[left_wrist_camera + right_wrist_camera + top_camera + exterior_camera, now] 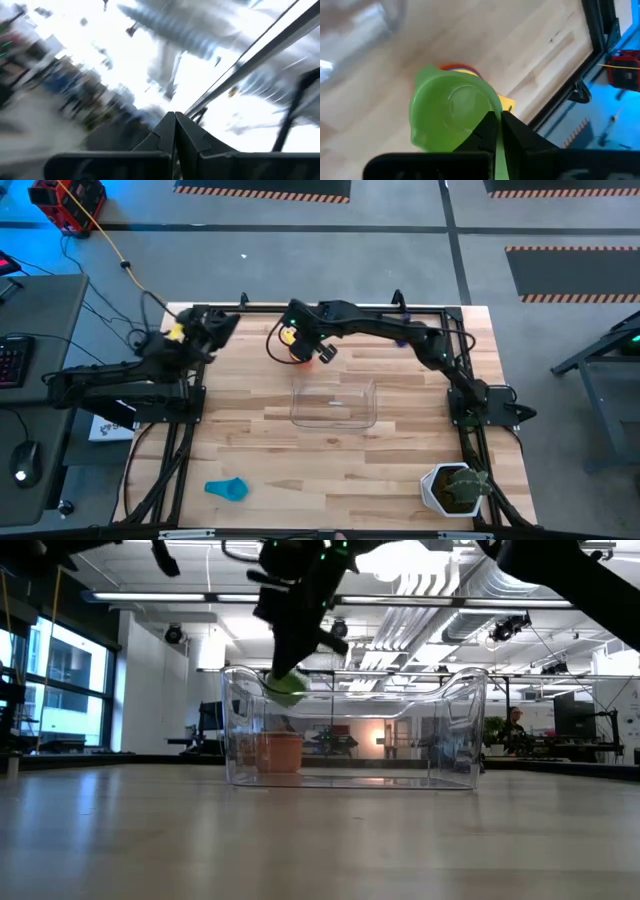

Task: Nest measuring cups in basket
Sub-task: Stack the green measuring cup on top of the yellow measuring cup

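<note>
While our right gripper (495, 131) pinches the green cup (452, 117) above the stacked cups (297, 352) behind the clear basket (334, 404), our left gripper (175, 131), fingers pressed together, moves at the table's far-left edge.

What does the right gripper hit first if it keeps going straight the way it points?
Probably the stacked cups on the table: the right gripper, shut on the green cup, points down at the yellow cup and orange cup directly beneath. Depth to them is unclear.
</note>
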`<action>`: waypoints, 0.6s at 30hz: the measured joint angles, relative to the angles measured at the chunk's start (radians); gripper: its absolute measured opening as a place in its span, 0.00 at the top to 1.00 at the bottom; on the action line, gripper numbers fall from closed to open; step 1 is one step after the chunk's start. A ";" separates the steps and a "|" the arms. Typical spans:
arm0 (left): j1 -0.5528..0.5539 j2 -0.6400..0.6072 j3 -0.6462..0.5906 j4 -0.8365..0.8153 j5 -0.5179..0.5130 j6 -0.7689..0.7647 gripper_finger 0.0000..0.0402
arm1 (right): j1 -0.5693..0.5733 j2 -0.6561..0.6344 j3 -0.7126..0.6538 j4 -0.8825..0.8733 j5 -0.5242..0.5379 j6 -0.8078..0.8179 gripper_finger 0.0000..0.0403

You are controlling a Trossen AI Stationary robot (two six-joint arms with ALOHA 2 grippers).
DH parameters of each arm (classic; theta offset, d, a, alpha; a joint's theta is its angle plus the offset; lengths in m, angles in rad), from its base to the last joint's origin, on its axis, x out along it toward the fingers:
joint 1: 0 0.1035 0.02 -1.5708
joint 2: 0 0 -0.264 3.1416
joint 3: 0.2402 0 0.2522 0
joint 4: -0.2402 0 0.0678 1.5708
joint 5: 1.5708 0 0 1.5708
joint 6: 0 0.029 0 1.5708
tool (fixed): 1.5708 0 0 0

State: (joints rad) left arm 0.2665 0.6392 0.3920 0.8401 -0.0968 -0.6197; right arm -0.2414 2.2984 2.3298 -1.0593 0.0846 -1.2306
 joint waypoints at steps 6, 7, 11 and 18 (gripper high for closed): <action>0.001 -0.025 0.000 0.051 0.009 0.002 1.00 | -0.021 0.036 -0.062 0.085 0.065 -0.094 1.00; 0.000 -0.027 0.000 0.049 0.009 0.003 1.00 | -0.024 0.038 -0.072 0.077 0.062 -0.095 1.00; 0.000 -0.028 0.000 0.045 0.006 0.003 1.00 | -0.028 0.042 -0.086 0.078 0.050 -0.098 0.99; 0.001 -0.027 0.000 0.039 0.003 0.025 1.00 | -0.027 0.059 -0.087 0.100 0.026 -0.095 0.96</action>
State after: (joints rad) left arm 0.2679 0.6118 0.3923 0.8794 -0.0940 -0.5945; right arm -0.2684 2.3571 2.2425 -0.9597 0.1104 -1.3254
